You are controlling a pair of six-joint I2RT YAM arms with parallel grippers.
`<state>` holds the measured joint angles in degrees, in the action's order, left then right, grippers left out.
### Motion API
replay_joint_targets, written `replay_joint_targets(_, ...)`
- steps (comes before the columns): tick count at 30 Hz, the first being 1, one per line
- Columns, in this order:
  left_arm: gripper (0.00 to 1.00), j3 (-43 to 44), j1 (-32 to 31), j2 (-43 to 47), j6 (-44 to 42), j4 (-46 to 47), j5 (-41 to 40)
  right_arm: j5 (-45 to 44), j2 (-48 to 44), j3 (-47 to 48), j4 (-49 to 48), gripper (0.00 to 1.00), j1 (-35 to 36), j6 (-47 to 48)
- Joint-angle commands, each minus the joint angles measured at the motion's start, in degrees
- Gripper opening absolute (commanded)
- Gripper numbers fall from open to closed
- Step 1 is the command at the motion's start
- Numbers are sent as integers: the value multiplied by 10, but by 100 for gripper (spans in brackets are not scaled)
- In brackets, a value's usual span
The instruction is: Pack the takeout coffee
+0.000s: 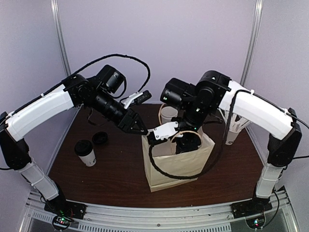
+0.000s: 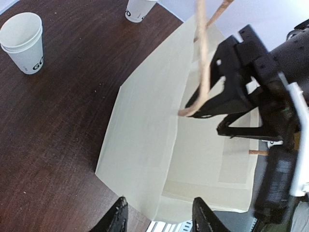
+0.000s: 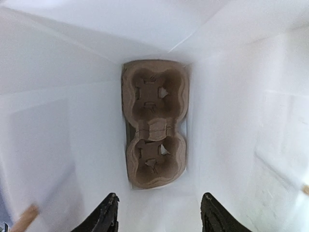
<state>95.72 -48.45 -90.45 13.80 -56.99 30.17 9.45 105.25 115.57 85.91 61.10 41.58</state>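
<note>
One takeout coffee cup [image 1: 86, 153], white with a black lid, stands on the table at the left. The paper bag [image 1: 174, 164] stands open in the middle. My right gripper [image 1: 187, 144] is lowered into the bag's mouth. In the right wrist view it [image 3: 159, 215] is open and empty above the brown pulp carrier [image 3: 155, 123], which lies on the bag's floor with both wells empty. My left gripper [image 1: 140, 128] hovers at the bag's upper left corner. In the left wrist view it [image 2: 159, 220] is open and empty over the bag's edge [image 2: 145, 140].
A loose black lid [image 1: 100, 138] lies behind the lidded cup. Lidless stacked white cups [image 1: 169, 113] stand behind the bag and show in the left wrist view [image 2: 24, 41]. A white cup of long white sticks [image 1: 234, 128] stands at the right. A bag handle [image 2: 203, 58] loops up beside my right arm.
</note>
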Motion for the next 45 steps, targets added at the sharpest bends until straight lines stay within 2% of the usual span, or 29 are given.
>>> replay_joint_targets(1,48,21,-2,0,-17,51,-15,40,-53,49,5,60,-3,-6)
replay_joint_targets(6,54,11,-2,21,-22,117,-27,59,-92,76,-3,63,-11,-7)
replay_joint_targets(13,56,27,-3,-25,-40,160,-5,106,-163,61,-50,69,-43,-22)
replay_joint_targets(22,56,27,-11,-19,-45,186,6,100,-159,20,-62,69,-46,-21)
replay_joint_targets(25,56,22,-12,-18,-40,193,47,98,-152,26,-60,68,-48,-20)
replay_joint_targets(28,57,12,-49,-13,-41,225,79,94,-154,34,-59,68,-49,-21)
replay_joint_targets(34,58,33,-132,-3,-90,232,47,70,-168,30,-67,68,-77,-27)
replay_joint_targets(41,60,26,-200,3,-144,214,58,92,-202,-19,-104,69,-181,-50)
replay_joint_targets(45,61,14,-225,-4,-145,231,55,108,-233,-65,-136,69,-239,-65)
